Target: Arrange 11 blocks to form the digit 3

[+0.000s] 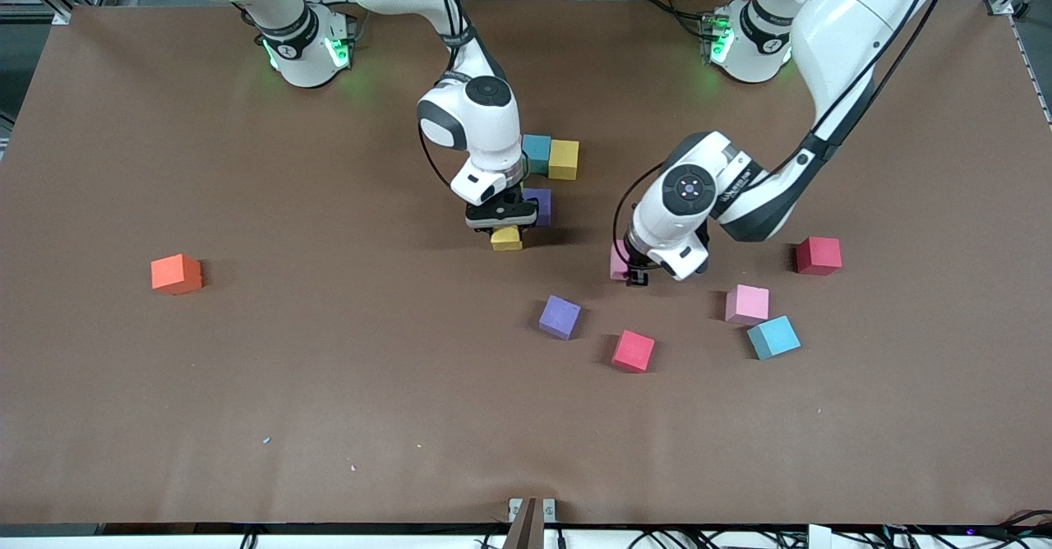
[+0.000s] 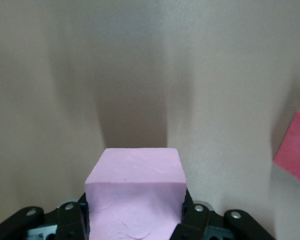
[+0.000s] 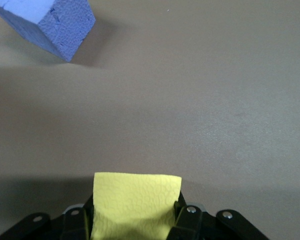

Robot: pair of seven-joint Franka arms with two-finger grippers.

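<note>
My right gripper point(image 1: 504, 231) is shut on a yellow block point(image 1: 506, 239), low over the table, right beside a purple block point(image 1: 540, 204). In the right wrist view the yellow block point(image 3: 136, 202) sits between the fingers point(image 3: 186, 222), with the purple block point(image 3: 47, 22) farther off. A teal block point(image 1: 536, 153) and another yellow block point(image 1: 564, 159) touch each other, farther from the front camera. My left gripper point(image 1: 631, 274) is shut on a pink block point(image 1: 617, 261). In the left wrist view that pink block point(image 2: 135, 185) fills the space between the jaws.
Loose blocks lie nearer the front camera: purple point(image 1: 560, 316), red-pink point(image 1: 633, 351), pink point(image 1: 747, 303) and teal-blue point(image 1: 773, 337). A red block point(image 1: 818, 256) lies toward the left arm's end, an orange block point(image 1: 176, 274) toward the right arm's end.
</note>
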